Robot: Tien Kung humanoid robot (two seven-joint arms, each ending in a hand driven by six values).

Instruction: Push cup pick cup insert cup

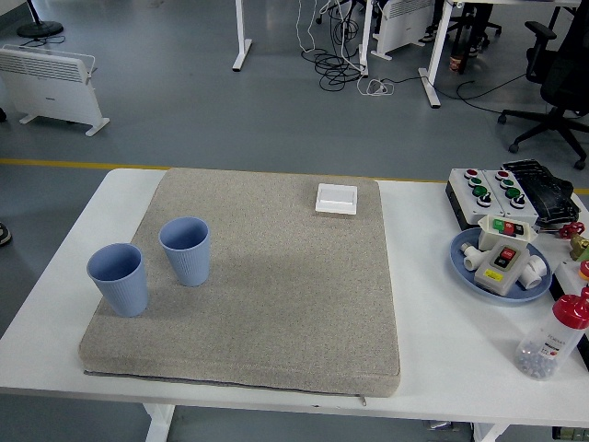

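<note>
Two blue ribbed cups stand upright on a grey-beige mat [276, 304] on the white table. One cup [119, 279] is near the mat's left edge. The other cup [186, 250] stands just to its right and a little farther back. The two cups are close but apart. Neither of my hands is in view.
A small white square box [336, 198] lies at the mat's far right. On the table's right are a control box with coloured buttons [488, 191], a blue plate [469, 270] holding a switch box and white parts, and a red-capped bottle [552, 339].
</note>
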